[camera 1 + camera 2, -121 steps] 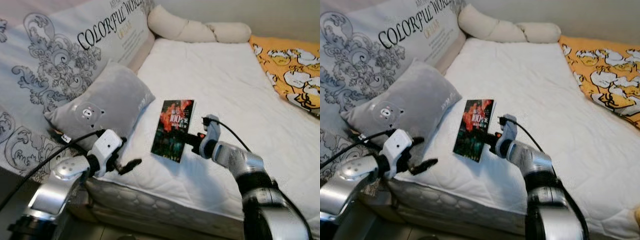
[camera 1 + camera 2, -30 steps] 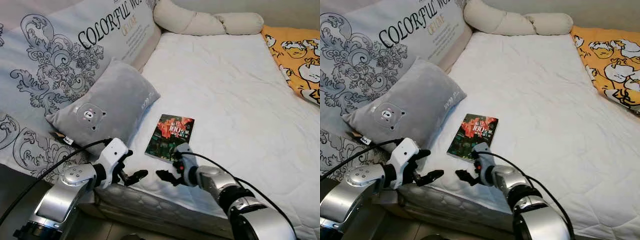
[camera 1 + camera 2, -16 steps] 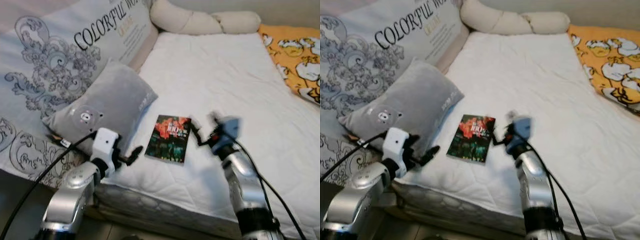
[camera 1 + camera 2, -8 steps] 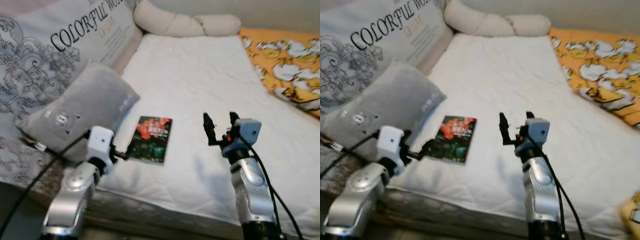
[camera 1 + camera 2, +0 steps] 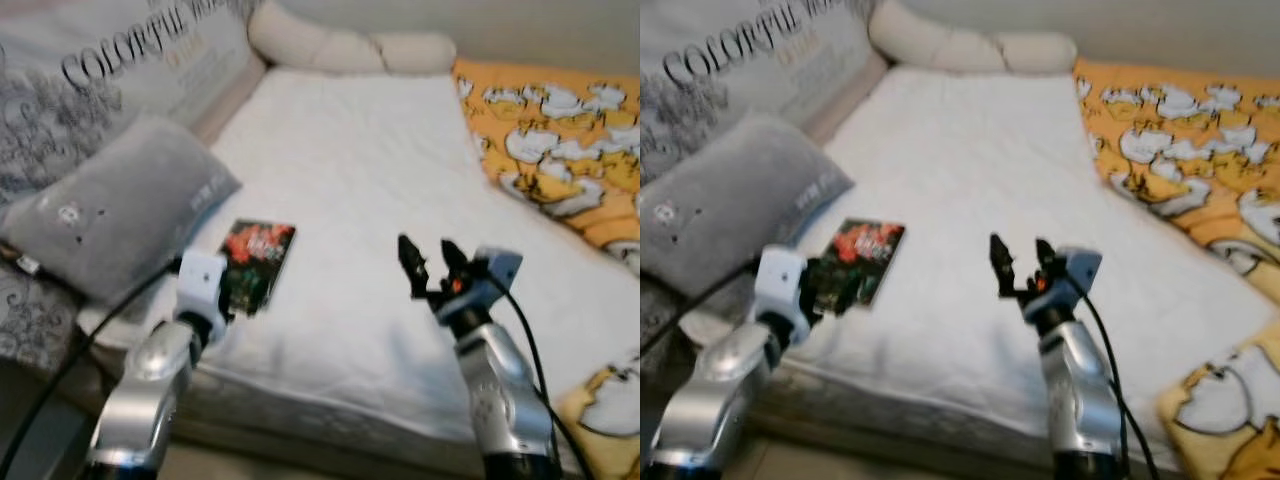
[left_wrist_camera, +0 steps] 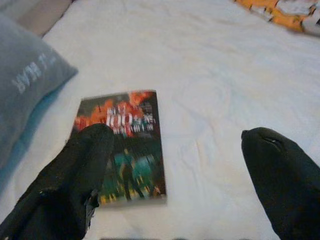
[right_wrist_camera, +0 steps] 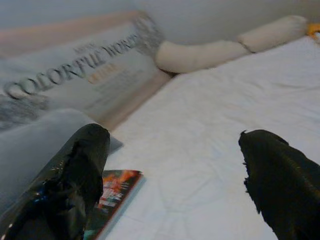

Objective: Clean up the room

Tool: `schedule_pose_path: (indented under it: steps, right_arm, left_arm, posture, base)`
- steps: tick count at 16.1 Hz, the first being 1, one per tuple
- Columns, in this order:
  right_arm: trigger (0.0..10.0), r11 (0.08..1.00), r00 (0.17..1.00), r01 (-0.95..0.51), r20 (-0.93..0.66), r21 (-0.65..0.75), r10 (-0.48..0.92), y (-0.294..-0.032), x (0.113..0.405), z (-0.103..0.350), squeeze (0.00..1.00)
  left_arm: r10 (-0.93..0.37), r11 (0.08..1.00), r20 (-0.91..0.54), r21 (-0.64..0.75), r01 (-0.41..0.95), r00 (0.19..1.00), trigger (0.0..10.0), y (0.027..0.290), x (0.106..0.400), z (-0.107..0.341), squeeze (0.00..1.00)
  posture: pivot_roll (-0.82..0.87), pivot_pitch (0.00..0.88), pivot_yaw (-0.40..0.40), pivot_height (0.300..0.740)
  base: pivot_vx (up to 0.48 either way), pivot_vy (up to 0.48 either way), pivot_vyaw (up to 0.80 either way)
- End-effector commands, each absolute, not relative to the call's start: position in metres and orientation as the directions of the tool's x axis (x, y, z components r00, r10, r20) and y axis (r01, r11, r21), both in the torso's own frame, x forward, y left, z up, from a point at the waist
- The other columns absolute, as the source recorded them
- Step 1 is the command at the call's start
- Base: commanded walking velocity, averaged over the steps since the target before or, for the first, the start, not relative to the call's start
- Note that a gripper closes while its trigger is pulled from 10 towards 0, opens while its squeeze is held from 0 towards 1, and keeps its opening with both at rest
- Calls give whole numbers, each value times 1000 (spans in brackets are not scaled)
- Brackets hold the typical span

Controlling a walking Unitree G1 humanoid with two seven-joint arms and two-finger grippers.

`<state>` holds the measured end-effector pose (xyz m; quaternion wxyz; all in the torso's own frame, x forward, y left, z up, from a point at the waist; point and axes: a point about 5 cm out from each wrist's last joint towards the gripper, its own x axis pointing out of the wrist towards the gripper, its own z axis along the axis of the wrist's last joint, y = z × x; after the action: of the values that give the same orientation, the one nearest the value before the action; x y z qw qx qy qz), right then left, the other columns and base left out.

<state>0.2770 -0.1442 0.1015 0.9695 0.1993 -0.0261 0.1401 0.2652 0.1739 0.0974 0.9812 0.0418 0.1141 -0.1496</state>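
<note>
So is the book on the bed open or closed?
Closed. The book lies flat on the white bed with its cover up, and no pages show.

Blurred throughout by camera motion. Book cover lettering unreadable; near corner hidden behind left gripper. Grey pillow cut off at the frame edge.
</note>
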Motion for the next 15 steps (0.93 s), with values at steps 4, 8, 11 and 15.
schedule_pose_path:
  steps: [4, 8, 11, 15]
  right_arm:
    - [10000, 831, 935, -353, 150, 429, 320, -139, 276, 111, 0]
    - [10000, 915, 955, -297, 86, 272, 285, -141, 282, 107, 0]
    - [10000, 932, 968, -250, 36, 263, 249, -145, 283, 101, 0]
    - [10000, 964, 970, -181, -127, 194, 208, -149, 283, 79, 0]
  left_arm:
    - [-284, 950, -227, 64, 305, 931, 10000, 174, 267, 101, 0]
    - [-284, 950, -231, 63, 306, 930, 10000, 173, 268, 101, 0]
    - [-288, 948, -235, 65, 311, 928, 10000, 172, 268, 100, 0]
    - [-288, 948, -240, 65, 311, 927, 10000, 172, 269, 99, 0]
  posture:
    - [60, 0, 47, 740]
    - [63, 0, 49, 740]
    - [59, 0, 50, 740]
    - [62, 0, 44, 740]
  base:
    - [0, -480, 0]
    - [0, -480, 0]
    - [0, -480, 0]
    - [0, -480, 0]
